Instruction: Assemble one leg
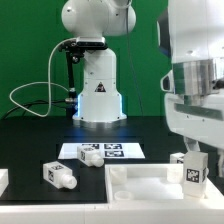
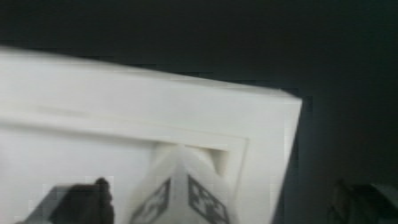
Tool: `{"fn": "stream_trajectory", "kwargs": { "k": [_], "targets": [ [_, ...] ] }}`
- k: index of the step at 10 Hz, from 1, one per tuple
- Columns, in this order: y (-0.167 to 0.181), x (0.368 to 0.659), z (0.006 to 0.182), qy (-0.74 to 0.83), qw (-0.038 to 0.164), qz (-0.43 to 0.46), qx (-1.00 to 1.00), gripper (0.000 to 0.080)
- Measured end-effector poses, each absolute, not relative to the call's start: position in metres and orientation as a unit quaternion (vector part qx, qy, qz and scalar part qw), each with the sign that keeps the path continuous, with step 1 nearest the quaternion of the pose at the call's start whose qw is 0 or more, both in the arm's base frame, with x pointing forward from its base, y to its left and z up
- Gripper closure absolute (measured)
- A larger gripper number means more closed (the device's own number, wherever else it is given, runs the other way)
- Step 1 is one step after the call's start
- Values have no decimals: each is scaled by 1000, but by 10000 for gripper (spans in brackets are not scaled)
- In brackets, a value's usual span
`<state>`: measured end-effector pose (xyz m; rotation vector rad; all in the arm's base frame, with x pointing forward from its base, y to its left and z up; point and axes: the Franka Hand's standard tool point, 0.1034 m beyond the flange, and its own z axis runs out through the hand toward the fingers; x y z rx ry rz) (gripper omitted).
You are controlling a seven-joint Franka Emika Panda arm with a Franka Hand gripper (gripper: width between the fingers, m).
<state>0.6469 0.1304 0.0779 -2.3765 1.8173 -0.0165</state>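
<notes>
Exterior view low, facing robot base (image 1: 98,85), wrist view close above panel (image 2: 107,110)
</notes>
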Motion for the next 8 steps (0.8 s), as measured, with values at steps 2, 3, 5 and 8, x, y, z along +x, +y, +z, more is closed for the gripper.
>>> {"fn": "stream_trajectory", "kwargs": {
  "k": [2,3,5,8],
  "targets": [
    [127,639,74,565,73,-20,-821,160],
    [126,640,74,540,70,-24,-838,151],
    [123,640,74,481,65,-30,-874,151],
    [116,656,89,349,39,-39,-936,178]
  ]
}}
